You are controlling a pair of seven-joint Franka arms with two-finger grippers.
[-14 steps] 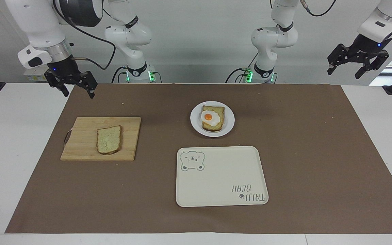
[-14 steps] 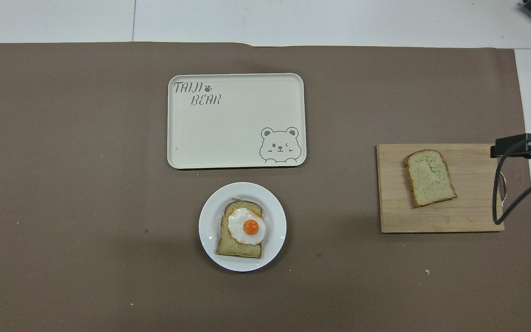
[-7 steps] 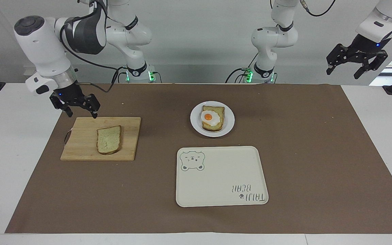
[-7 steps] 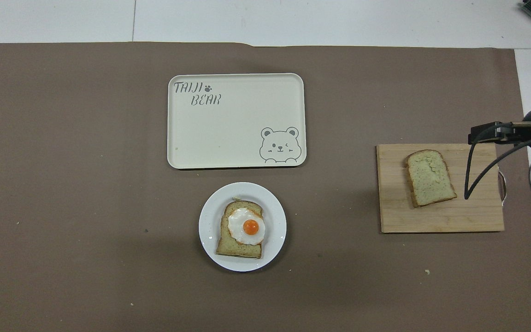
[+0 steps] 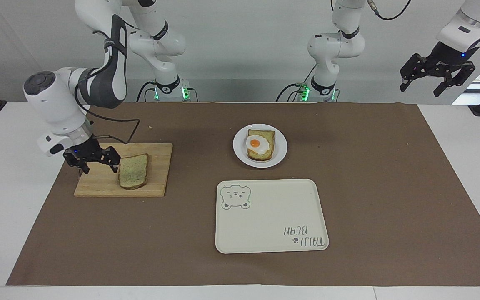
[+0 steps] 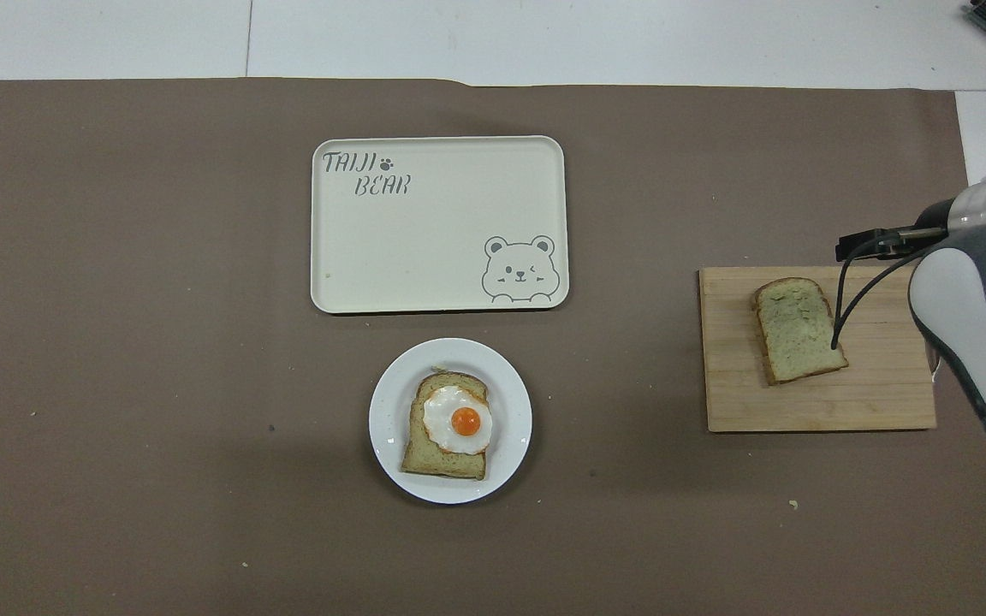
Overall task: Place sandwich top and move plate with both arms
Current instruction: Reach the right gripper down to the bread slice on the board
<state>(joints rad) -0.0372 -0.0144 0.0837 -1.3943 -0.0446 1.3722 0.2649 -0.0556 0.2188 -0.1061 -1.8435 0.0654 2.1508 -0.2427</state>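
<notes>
The sandwich top (image 5: 133, 177) (image 6: 797, 329), a plain pale slice with a brown crust, lies flat on a wooden cutting board (image 5: 98, 185) (image 6: 733, 398). My right gripper (image 5: 99, 167) hangs open well above the board's handle end, its fingertips still high above the slice, nothing between its fingers. In the overhead view the right arm's wrist hides that gripper. The small white plate (image 5: 281, 146) (image 6: 386, 419) sits mid-table with an egg-topped bread slice (image 5: 260, 146) (image 6: 450, 428) on it. My left gripper (image 5: 436, 79) waits open, raised off the left arm's end of the table.
A cream rectangular tray (image 5: 269, 221) (image 6: 433, 248) with a bear drawing lies farther from the robots than the plate. A brown mat (image 5: 369, 187) covers the table. The right arm's black cable (image 6: 837, 308) dangles over the board.
My right arm has swung down from a raised spot near the mat's corner to partway down, still well above the cutting board. The left arm has barely moved.
</notes>
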